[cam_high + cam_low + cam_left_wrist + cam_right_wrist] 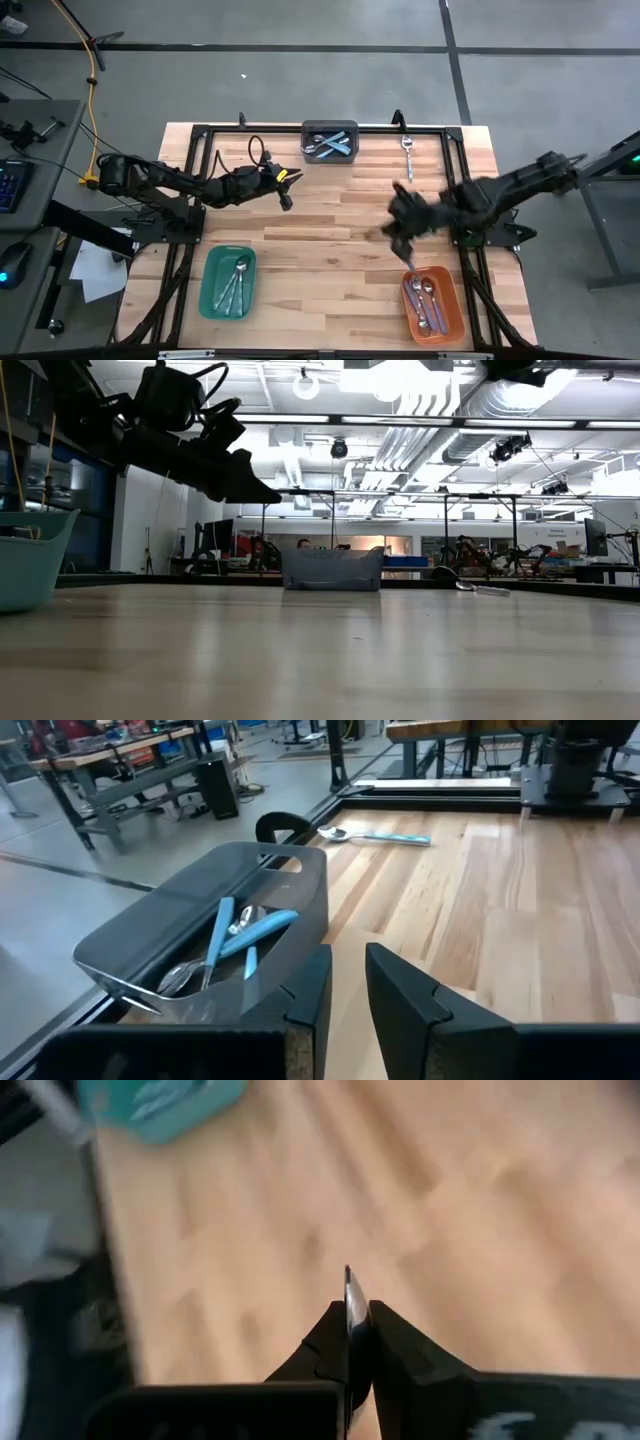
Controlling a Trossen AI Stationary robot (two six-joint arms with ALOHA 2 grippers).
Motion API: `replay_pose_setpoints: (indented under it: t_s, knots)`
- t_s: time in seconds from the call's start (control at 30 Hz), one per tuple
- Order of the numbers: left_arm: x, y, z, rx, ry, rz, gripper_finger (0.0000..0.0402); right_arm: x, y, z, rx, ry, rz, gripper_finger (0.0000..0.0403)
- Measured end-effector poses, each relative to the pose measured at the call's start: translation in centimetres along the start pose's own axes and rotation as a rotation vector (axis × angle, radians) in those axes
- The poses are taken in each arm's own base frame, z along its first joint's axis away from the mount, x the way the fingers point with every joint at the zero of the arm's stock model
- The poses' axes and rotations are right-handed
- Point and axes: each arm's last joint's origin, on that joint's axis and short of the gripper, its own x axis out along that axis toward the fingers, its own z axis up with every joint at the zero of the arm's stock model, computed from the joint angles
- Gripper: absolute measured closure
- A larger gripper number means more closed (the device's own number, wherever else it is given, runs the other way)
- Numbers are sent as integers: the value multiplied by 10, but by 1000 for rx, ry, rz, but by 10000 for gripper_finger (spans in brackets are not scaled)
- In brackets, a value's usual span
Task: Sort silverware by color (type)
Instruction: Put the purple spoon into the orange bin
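**Thin grip over the orange tray, one spoon left loose**

The biggest risk sits with the right gripper (403, 240), hovering just beside the orange plastic tray (451, 322): its fingers are pinched fully together on a thin metal piece (347, 1305), held only by its edge. In my judgement it could twist or slip out before it is over the tray, landing on the pale wooden table (330, 250). Its handle colour is hidden, so whether that tray suits it I cannot tell.

A smaller risk: the left gripper (287, 198), fingers slightly parted and empty, hangs near the grey plastic bin (330, 128); a low pass could knock it.

Counted: three containers; roughly three spoons each in the teal plastic tray (211, 262), the orange tray and the bin, overlapping; one loose blue-handled spoon (407, 155) by the far edge.
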Motion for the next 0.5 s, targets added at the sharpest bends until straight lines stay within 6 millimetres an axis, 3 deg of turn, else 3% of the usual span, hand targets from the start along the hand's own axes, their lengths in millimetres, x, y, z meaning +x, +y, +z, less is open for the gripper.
replay_pose_setpoints:
  t_s: [0.23, 0.5]
  knots:
    - [0, 0, 0, -23, 0, 0, 351, -15, 46, -65, 150, 115, 6, 402]
    - [0, -1, 0, -53, 0, -7, 351, 9, 68, -139, 319, 262, -222, 402]
